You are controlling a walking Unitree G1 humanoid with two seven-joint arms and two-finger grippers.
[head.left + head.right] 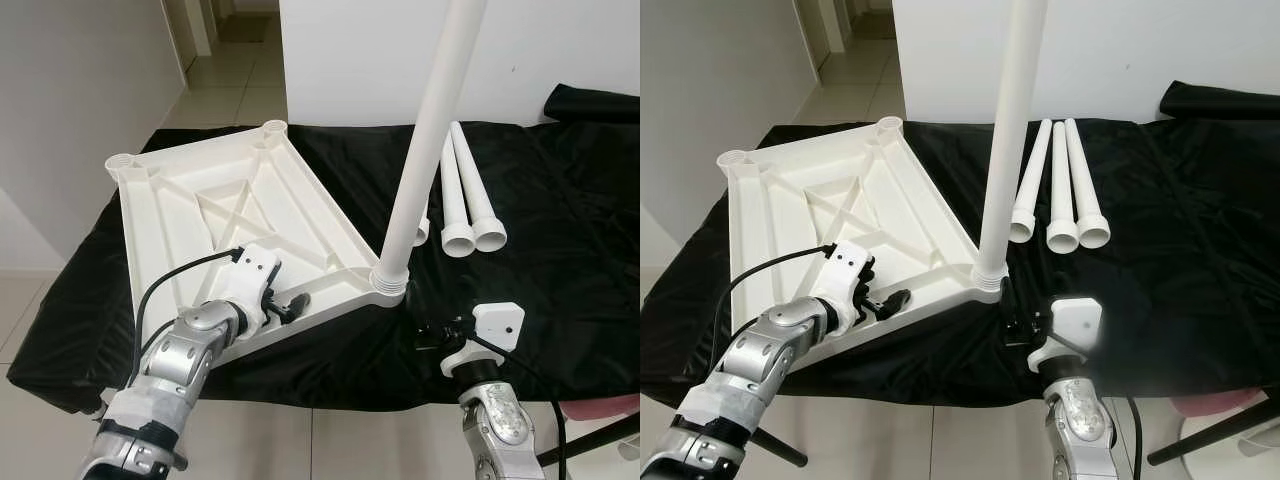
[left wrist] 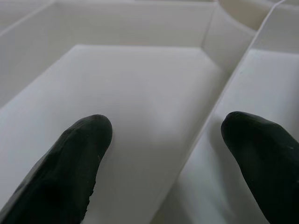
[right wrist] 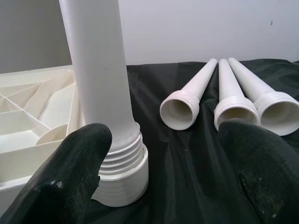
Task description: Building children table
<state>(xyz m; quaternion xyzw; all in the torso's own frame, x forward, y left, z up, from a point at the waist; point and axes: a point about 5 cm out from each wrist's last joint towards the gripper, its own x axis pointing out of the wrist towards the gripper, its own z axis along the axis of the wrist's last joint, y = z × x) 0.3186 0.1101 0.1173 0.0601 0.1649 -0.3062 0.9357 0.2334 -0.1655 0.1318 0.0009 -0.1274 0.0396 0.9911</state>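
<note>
Tabletop (image 1: 225, 215) lies upside down on the black cloth (image 1: 560, 230), ribbed underside up, so the corner sockets face the robot. One leg (image 1: 425, 140) already stands upright in the near right corner socket. Left gripper (image 1: 285, 302) rests spread over the near rim, one finger on each side of a rib, probably steadying the panel. Right gripper (image 1: 1025, 325) hangs open just beside the leg's threaded base. Three spare legs (image 1: 1065, 195) wait side by side behind, threaded mouths toward us, within easy reach.
</note>
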